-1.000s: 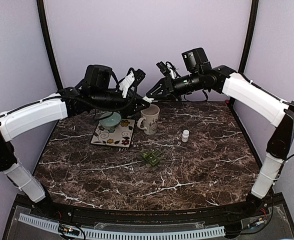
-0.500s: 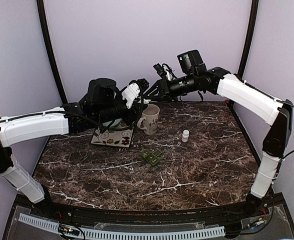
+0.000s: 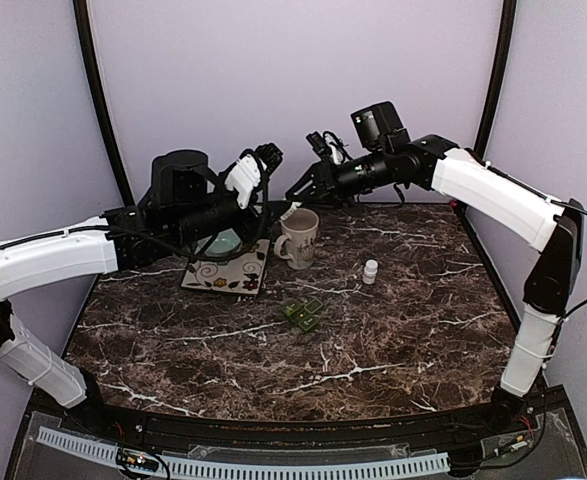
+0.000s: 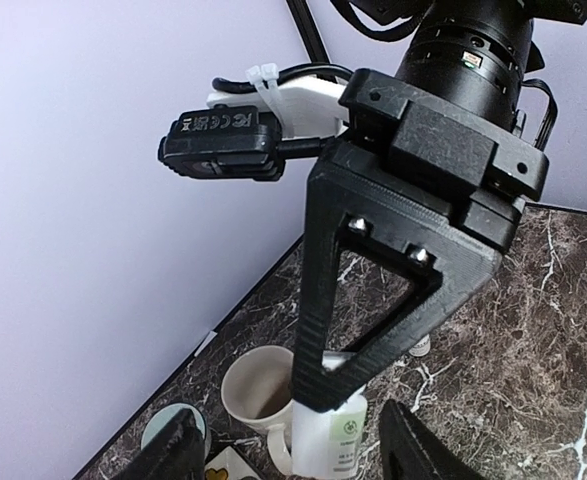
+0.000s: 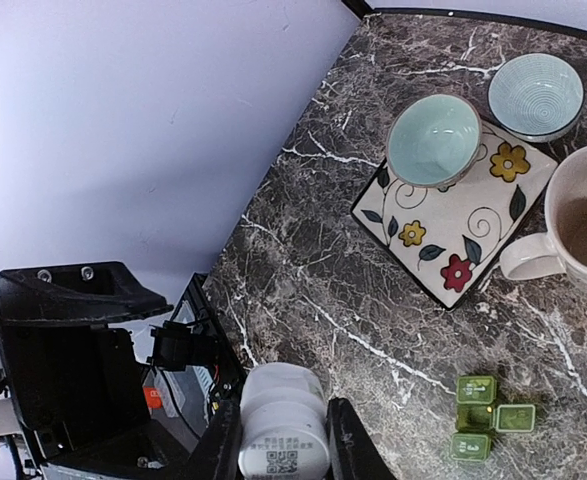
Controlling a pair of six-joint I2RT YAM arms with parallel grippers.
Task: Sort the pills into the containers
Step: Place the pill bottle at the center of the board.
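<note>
**Top view.** Shows right gripper (image 3: 298, 196) clamped on a white pill bottle (image 3: 291, 211), held high above the table. Judged a handover, the left gripper having just passed the bottle to the right. Cannot tell whether the bottle is capped. Places left gripper (image 3: 261, 158) raised at 10 o'clock of the mug, well off the table. Locates green pill boxes (image 3: 302, 314) at 6 o'clock of the mug, a small bottle (image 3: 370, 271) at 4 o'clock, and a flowered tile (image 3: 238, 275) at 9 o'clock bearing a teal bowl (image 3: 220, 243).

**Left wrist view.** Shows own fingers spread wide with nothing gripped: parted and empty. Looks straight at the other arm's load in the air. Judged backing away after letting go of the bottle.

**Right wrist view.** Confirms both fingers pressed on the pill bottle's sides. Adds a ribbed bowl (image 5: 535, 95) just beside the tile's corner, at 2 o'clock of the teal bowl. Finds no loose pills anywhere; presumed inside the bottles.
</note>
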